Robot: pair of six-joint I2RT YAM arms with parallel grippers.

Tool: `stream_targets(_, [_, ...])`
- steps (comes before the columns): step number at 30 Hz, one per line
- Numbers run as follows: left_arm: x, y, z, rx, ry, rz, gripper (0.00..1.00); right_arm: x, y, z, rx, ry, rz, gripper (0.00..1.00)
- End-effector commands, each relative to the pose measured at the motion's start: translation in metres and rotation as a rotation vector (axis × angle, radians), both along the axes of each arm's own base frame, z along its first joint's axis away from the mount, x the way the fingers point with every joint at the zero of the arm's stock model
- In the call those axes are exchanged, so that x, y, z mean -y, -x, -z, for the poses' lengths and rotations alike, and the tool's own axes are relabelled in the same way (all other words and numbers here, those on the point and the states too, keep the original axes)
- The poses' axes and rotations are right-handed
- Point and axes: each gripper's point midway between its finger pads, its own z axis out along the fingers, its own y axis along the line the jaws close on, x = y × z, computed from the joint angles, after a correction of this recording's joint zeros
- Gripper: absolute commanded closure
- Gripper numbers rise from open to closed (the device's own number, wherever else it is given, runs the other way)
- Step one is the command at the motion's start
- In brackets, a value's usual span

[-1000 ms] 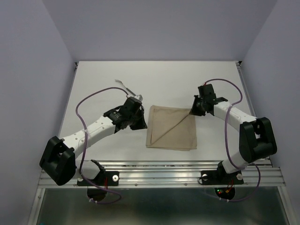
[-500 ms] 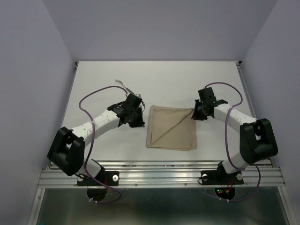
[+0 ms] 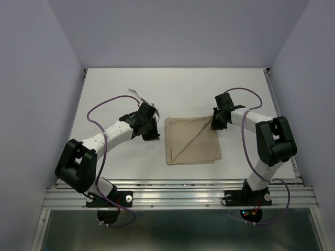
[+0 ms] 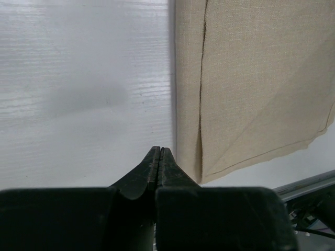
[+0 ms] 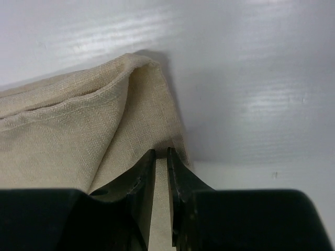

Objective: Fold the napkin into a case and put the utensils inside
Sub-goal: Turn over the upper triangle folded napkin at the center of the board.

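beige napkin (image 3: 192,140) folded flat at the middle of the white table (image 3: 172,83), with silvery utensils (image 3: 137,94) well apart at far left. left gripper (image 4: 158,151) pressed fully together and empty, just beside the napkin's left edge. right gripper (image 5: 159,152) at the napkin's far right corner, jaws a narrow slit apart with fabric showing between; cannot tell whether pinched.

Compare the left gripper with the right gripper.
The left gripper has its jaws pressed together; the right gripper shows a slim gap. The left gripper is over bare table beside the edge of the napkin; the right gripper sits at a napkin corner, cloth showing in its gap. Both are black and two-fingered.
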Motion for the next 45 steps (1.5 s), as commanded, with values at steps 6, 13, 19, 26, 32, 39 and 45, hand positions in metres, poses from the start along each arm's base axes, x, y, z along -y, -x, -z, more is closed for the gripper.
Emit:
stream_targets(6, [-0.009, -0.009, -0.022, 0.062, 0.044, -0.027, 0.91, 0.013, -0.077, -0.011, 0.106, 0.184, 0.019, 0.79])
stream_targets(13, [-0.017, -0.018, -0.032, 0.086, 0.076, -0.062, 0.71, -0.015, -0.09, -0.083, 0.226, 0.154, -0.045, 0.71])
stream_targets(19, [-0.015, -0.03, -0.032, 0.089, 0.089, -0.068, 0.48, -0.078, -0.022, -0.095, 0.228, 0.165, -0.219, 0.53])
stream_targets(26, [-0.02, -0.045, -0.036, 0.099, 0.09, -0.126, 0.23, -0.134, 0.057, -0.085, 0.186, 0.156, -0.41, 0.38])
stream_targets(32, [-0.025, -0.052, -0.039, 0.122, 0.104, -0.165, 0.19, -0.15, 0.097, -0.068, 0.154, 0.22, -0.505, 0.39])
stream_targets(39, [-0.031, -0.055, -0.041, 0.143, 0.101, -0.216, 0.18, -0.163, 0.123, -0.05, 0.133, 0.27, -0.6, 0.4])
stream_targets(45, [-0.035, -0.056, -0.042, 0.145, 0.089, -0.219, 0.18, -0.176, 0.131, -0.039, 0.125, 0.271, -0.655, 0.4])
